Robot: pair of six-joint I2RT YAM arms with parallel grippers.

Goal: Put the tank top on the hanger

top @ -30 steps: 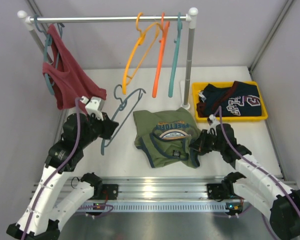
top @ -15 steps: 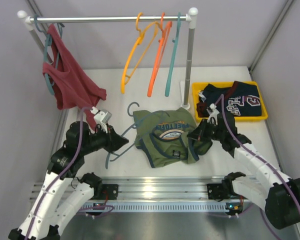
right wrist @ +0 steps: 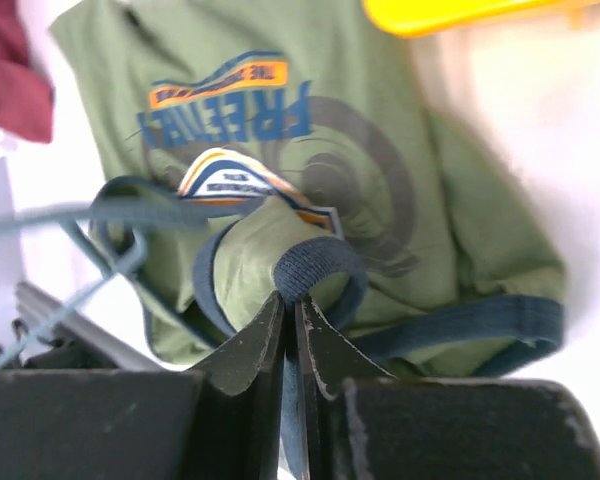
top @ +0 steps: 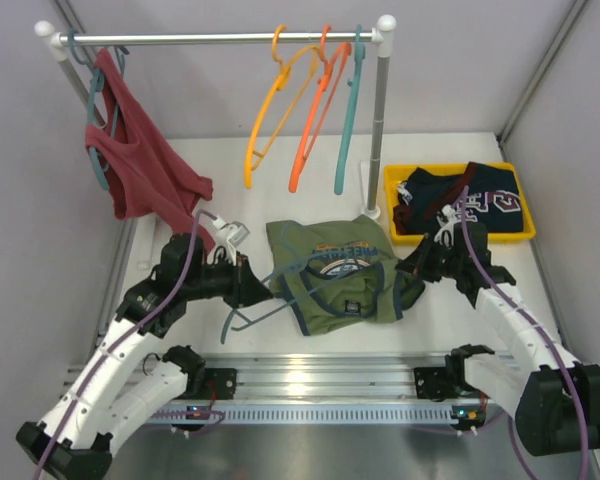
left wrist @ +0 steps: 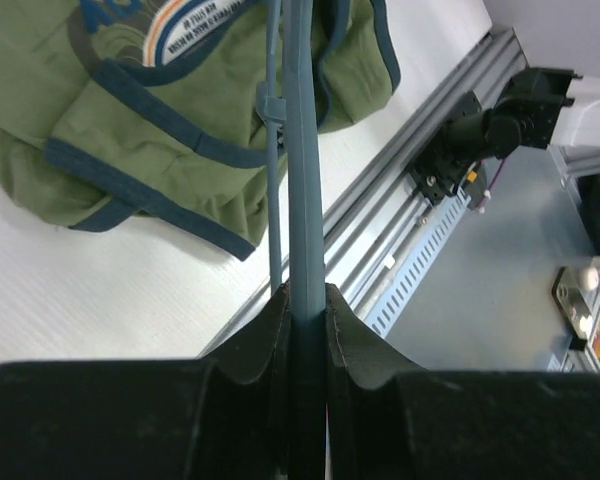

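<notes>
We are partway: our left claw [left wrist: 305, 300] is clamped on the hanger [left wrist: 302, 150], whose far end reaches the tank top [top: 345, 290] lying crumpled on the bench [top: 430, 320]. Our right claw [right wrist: 290, 305] pinches the teal trim, holding an opening up. Neither shoulder is threaded yet

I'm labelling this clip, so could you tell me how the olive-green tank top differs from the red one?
The olive-green tank top lies bunched on the table, while the red tank top hangs from the rail. The olive-green one shows a chest print and dark trim; the red one shows no print. The right gripper pinches the olive-green one's trim; nothing grips the red one. Both are sleeveless.
</notes>
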